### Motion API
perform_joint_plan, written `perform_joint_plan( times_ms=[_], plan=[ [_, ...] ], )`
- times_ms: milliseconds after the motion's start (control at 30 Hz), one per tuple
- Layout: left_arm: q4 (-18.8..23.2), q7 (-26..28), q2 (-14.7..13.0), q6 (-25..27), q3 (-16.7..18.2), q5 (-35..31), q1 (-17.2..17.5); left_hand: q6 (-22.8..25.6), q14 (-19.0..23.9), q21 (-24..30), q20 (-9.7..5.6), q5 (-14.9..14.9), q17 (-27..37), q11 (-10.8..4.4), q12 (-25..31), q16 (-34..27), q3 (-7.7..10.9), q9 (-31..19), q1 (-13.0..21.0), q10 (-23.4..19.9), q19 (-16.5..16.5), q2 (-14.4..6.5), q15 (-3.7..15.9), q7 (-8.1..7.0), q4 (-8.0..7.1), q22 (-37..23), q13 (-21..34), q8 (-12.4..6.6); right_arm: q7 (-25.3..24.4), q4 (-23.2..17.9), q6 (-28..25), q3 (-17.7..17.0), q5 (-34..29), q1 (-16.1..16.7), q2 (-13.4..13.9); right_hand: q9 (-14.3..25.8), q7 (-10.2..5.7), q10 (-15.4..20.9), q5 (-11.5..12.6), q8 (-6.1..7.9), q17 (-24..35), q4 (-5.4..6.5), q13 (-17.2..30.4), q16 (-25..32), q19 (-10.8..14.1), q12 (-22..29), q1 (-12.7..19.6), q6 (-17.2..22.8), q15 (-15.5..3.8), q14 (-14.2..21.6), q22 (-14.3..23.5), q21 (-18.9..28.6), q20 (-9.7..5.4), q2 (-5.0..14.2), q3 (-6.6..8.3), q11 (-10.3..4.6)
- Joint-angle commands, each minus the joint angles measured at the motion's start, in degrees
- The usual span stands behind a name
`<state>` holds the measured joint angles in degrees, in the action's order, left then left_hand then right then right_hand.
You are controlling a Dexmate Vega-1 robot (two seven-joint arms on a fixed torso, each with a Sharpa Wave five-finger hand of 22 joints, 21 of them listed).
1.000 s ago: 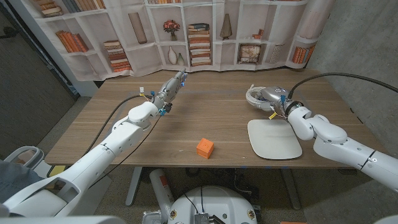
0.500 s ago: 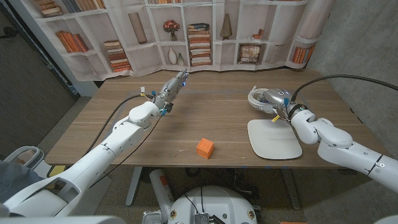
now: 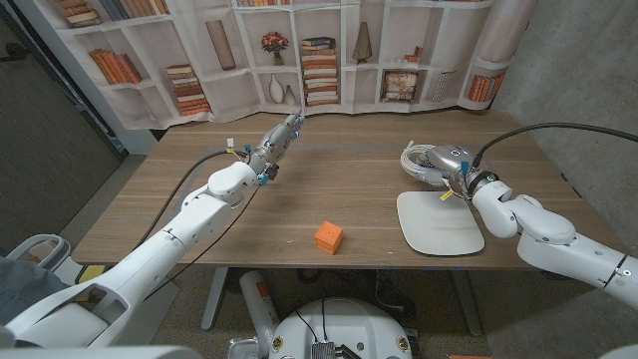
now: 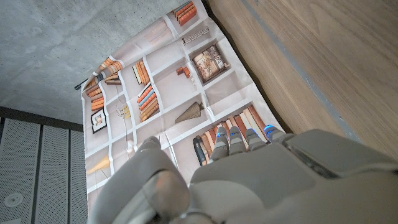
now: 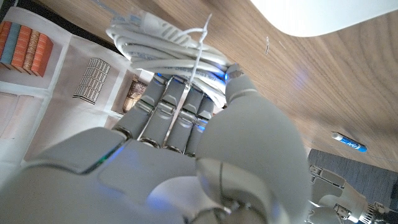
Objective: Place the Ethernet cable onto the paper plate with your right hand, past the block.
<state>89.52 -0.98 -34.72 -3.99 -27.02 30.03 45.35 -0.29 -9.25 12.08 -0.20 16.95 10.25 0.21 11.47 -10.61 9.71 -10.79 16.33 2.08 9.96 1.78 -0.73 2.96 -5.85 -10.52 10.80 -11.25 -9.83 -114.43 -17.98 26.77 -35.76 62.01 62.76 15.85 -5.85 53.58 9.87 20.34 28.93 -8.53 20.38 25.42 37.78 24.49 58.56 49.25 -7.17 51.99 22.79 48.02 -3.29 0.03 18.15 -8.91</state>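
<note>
While gripping cable (image 3: 419, 158) (coiled), right hand (image 3: 454, 166) moved sideways

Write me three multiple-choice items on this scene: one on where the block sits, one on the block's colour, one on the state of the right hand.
1. Where is the block?
A. on the plate
B. on the table, left of the plate
C. in the left hand

2. What colour is the block?
A. orange
B. blue
C. green

3. What is the right hand doing?
A. resting open on the plate
B. pressing the block
C. gripping the coiled cable

Answers: 1 B, the block stands on bare wood apart from the plate. 2 A, it is plainly orange in the head view. 3 C, the right wrist view shows its fingers curled around the white cable, beyond the plate's far edge.
</note>
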Motion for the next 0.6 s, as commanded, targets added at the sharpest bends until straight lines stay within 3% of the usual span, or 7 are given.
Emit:
perform_joint_plan(
  times_ms=[33,600],
  plan=[
    [-0.4,-0.3,0.6,0.2,-0.5,0.0,-0.5,0.3,0.1,-0.2,0.32,0.1,0.2,-0.10,0.3,-0.1,-0.13,-0.1,0.3,0.1,5.0,-0.5,0.19,0.31,-0.14,-0.2,0.1,-0.25,-2.0,-1.6,-0.1,-2.3,1.2,3.7,2.2,0.3,-3.75,0.1,0.4,0.23,0.3,-0.28,0.1,-0.1,-0.3,0.0,7.5,3.6,-6.51,0.0,0.1,0.7,-8.96,6.79,-0.06,-0.32],
    [-1.3,-0.7,1.1,0.4,-1.3,-0.6,-1.4,0.3,0.1,-0.2,0.36,0.1,0.2,-0.04,0.3,-0.1,-0.28,-0.1,0.4,0.1,5.0,-0.7,0.16,0.36,-0.10,-0.2,0.1,-0.26,-4.7,-3.7,-1.3,-5.1,2.7,9.3,4.5,0.4,-3.84,0.3,0.4,0.18,0.6,-0.34,0.3,-0.3,-0.9,-0.2,8.2,3.6,-6.51,0.0,0.3,1.7,-8.86,6.93,-0.23,-0.27]
  ],
)
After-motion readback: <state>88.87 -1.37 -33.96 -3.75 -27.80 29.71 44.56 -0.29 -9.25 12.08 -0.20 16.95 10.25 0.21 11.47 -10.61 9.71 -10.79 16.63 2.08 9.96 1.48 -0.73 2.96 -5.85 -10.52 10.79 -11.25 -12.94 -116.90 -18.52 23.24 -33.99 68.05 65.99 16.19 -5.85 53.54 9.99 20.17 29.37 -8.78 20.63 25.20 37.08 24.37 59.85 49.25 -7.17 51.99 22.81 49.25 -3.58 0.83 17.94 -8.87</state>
